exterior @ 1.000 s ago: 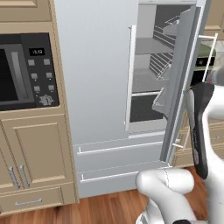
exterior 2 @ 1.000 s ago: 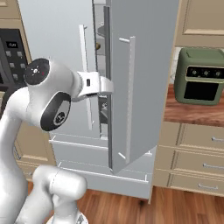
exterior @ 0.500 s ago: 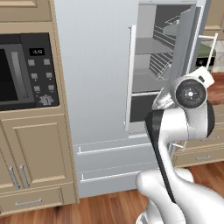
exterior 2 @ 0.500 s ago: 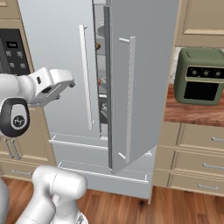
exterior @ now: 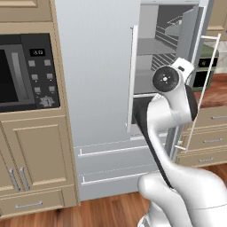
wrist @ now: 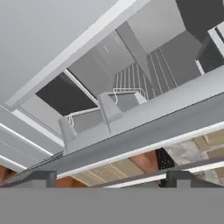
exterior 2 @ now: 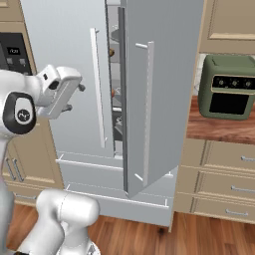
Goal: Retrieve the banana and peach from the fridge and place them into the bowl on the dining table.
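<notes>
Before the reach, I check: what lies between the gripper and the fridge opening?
In the right base view, the closed left door's white handle stands between the open gripper and the fridge opening.

Fridge (exterior 2: 69, 50): right door (exterior 2: 159, 89) swung open, left door shut; wire shelves (exterior: 166, 57) inside, two drawers (exterior: 111, 159) beneath. Built-in oven (exterior: 26, 73) in cabinets to fridge's left. Air fryer (exterior 2: 229, 87) on the countertop (exterior 2: 219, 127) to fridge's right, drawers under it.

We see flat, even, bright rendered light with no clear source and only faint shadows. The fridge (exterior: 102, 88) interior sits darker behind its open door. Edges look slightly soft and pixelated; no glare or lens bending.
</notes>
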